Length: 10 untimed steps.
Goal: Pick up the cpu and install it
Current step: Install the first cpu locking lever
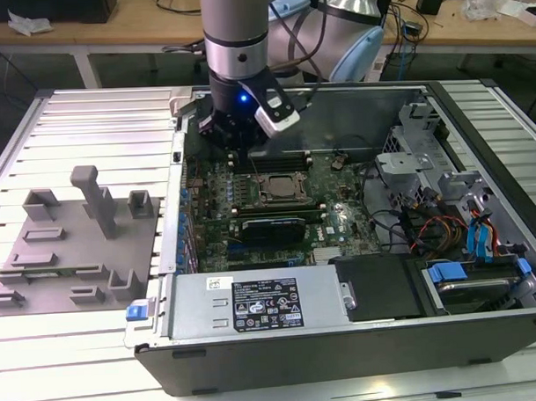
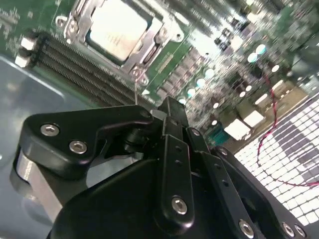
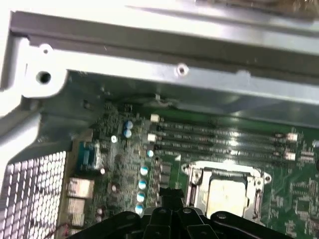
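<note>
The cpu (image 2: 117, 27) lies flat in its socket frame (image 2: 149, 52) on the motherboard (image 1: 277, 209), its pale metal top facing up in both wrist views — seated where the task wants it, by the look of it. The hand (image 2: 169, 107) hangs just above the board beside the socket, near the case's (image 1: 344, 347) rear wall, its black fingers (image 2: 172, 129) pressed together with nothing between them, which fits a chip already let go. The open case holds the board, memory slots (image 3: 224, 137), drive bays (image 1: 425, 169) and loose cables — the grey fixture blocks (image 1: 76, 242) sit apart on the counter (image 1: 89, 119).
</note>
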### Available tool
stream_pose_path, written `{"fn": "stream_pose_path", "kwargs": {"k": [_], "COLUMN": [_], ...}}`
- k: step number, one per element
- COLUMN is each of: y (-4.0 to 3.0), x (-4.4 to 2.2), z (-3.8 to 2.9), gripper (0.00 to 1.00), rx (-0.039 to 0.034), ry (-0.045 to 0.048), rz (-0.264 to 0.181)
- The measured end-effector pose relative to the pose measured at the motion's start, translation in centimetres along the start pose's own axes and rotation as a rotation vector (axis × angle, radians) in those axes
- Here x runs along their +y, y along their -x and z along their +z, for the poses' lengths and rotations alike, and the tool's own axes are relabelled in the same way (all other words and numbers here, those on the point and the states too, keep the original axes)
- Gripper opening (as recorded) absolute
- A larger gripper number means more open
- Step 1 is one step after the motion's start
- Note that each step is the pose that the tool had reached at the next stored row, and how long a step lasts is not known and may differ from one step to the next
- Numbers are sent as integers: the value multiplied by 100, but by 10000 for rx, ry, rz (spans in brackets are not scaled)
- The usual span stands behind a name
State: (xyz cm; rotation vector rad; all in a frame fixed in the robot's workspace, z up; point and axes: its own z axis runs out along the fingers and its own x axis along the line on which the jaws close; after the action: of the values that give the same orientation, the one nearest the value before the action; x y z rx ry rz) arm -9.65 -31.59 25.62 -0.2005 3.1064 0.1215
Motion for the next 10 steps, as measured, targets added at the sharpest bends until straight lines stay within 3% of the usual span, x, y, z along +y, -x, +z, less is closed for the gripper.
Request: {"fn": "stream_pose_path", "kwargs": {"k": [3,7,9,10], "y": [-18,-18,-18,-18], "x": [3,3,3,2], "z": [0,-4,-5,-5], "gripper": [11,11,11,11], "rx": [-75,-107,-130,-150], "ry": [562,814,985,1141], "rz": [14,19,22,26]}}
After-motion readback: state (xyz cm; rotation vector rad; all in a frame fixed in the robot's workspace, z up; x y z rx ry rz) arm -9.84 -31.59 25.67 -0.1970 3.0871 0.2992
